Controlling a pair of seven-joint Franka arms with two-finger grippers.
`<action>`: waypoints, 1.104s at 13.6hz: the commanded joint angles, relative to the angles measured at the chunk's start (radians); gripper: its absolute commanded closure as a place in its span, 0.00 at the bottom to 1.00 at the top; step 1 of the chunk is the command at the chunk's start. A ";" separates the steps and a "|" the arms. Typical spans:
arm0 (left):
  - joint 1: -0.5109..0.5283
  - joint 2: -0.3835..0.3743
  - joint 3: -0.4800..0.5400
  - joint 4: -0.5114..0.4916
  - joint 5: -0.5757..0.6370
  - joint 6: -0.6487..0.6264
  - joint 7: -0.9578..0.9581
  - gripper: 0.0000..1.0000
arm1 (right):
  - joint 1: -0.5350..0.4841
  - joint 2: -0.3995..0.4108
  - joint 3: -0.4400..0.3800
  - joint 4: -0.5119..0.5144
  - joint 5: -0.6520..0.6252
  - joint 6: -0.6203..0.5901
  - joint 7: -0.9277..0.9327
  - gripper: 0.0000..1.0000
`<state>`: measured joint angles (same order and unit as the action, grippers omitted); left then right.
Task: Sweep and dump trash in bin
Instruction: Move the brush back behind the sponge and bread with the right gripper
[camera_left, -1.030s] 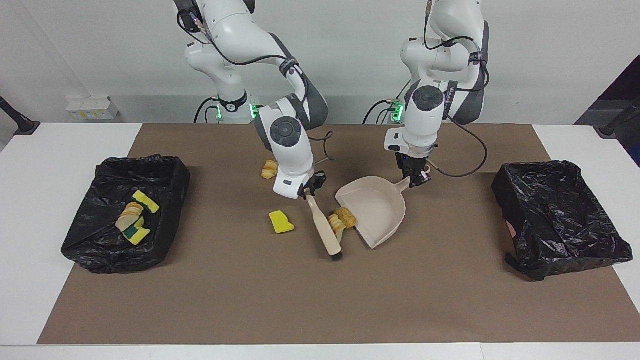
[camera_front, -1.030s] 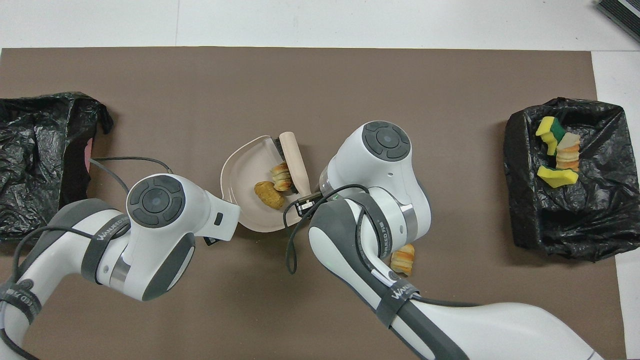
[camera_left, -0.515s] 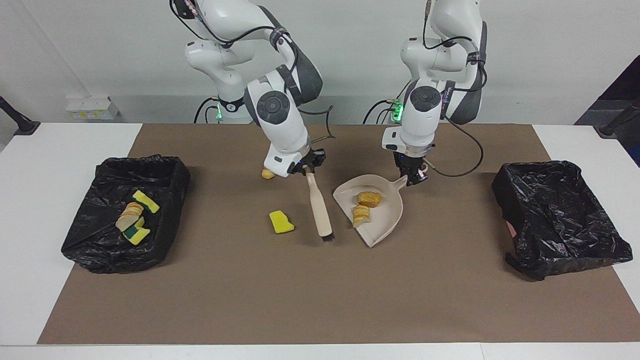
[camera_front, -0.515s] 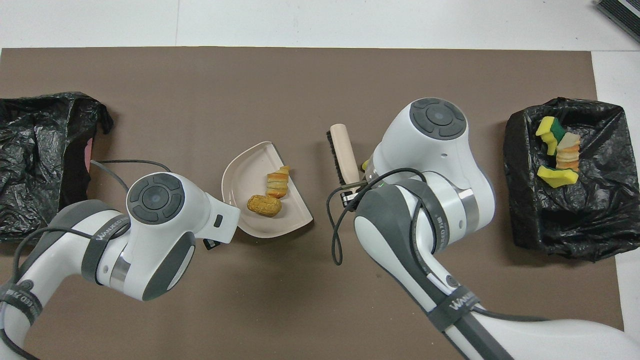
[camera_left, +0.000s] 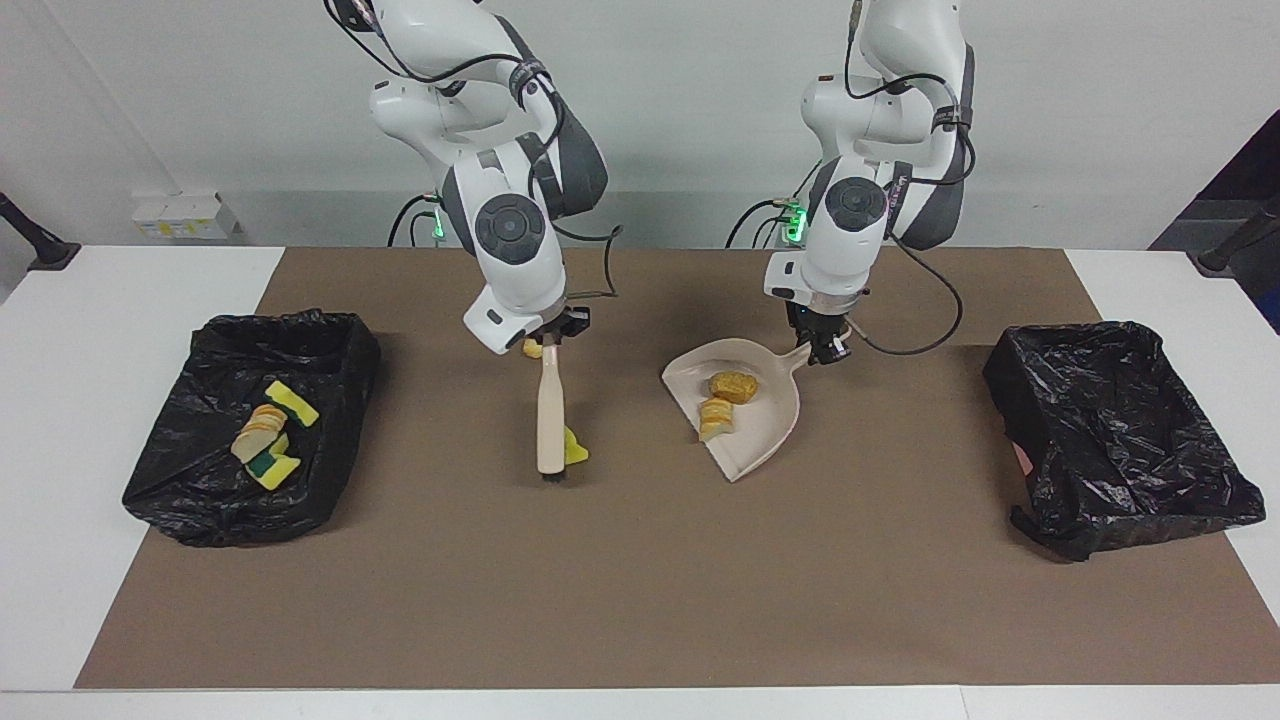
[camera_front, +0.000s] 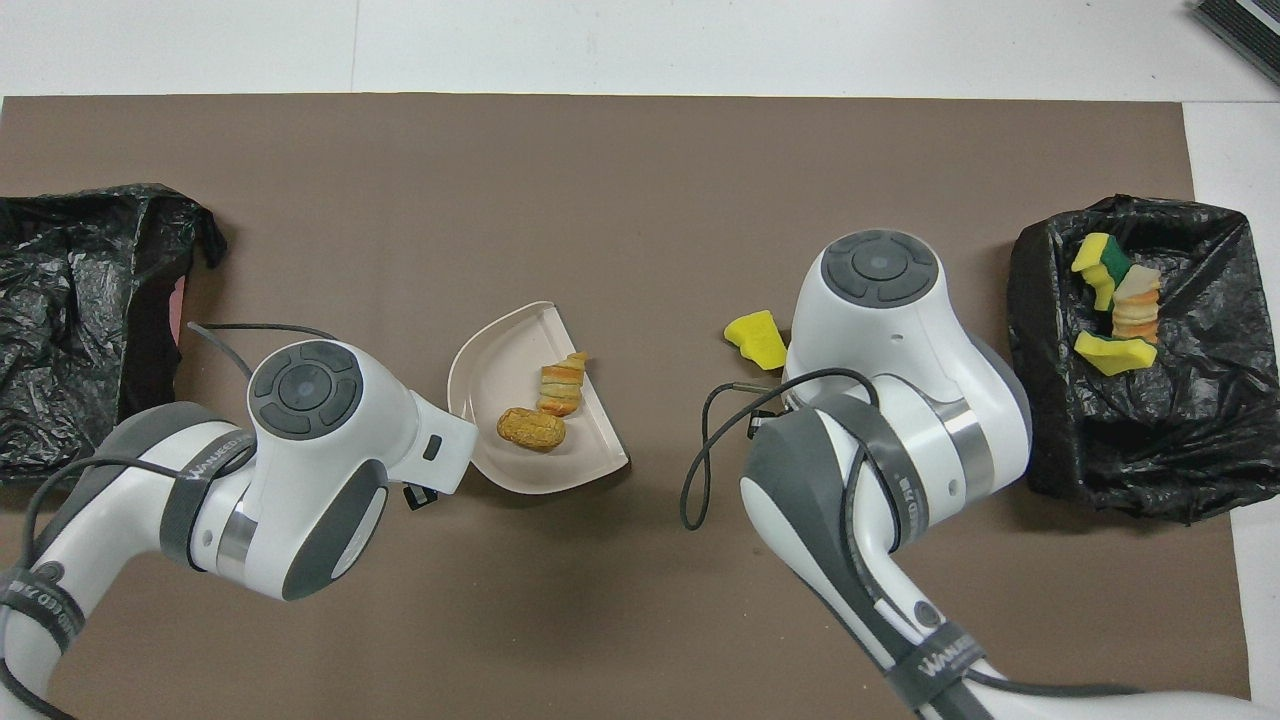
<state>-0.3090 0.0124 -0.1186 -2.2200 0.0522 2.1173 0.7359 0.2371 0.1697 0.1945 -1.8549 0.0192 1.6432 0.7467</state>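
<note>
Brown matting covers my table; my right gripper (camera_left: 552, 340) clamps the brush (camera_left: 550, 425) handle, bristles down beside a yellow sponge chunk (camera_front: 756, 339); my left gripper (camera_left: 826, 350) grips the dustpan (camera_left: 745, 435) handle, two rolls (camera_left: 726, 400) inside; I judge them light, soft, apt to tumble; sweep, don't pinch

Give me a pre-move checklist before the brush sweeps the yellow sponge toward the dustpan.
1. Right gripper holds the brush by its handle: ok.
2. Brush bristles down at the yellow sponge: ok.
3. Left gripper holds the dustpan handle: ok.
4. Two rolls in the dustpan: ok.
5. Dustpan mouth turned toward the sponge: ok.
6. Dustpan lip flat on the mat: cannot tell.
</note>
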 joint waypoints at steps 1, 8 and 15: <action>-0.005 -0.014 0.007 -0.012 -0.017 -0.030 0.037 1.00 | 0.033 -0.128 0.008 -0.168 -0.004 -0.002 0.215 1.00; -0.004 -0.015 0.008 -0.015 -0.017 -0.016 0.054 1.00 | 0.179 -0.386 0.008 -0.555 0.246 0.216 0.557 1.00; -0.002 -0.016 0.008 -0.015 -0.017 -0.017 0.050 1.00 | 0.144 -0.189 0.003 -0.388 0.254 0.443 0.324 1.00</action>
<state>-0.3085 0.0124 -0.1159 -2.2196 0.0519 2.1132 0.7585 0.4298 -0.1278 0.1986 -2.3598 0.2540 2.0769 1.1589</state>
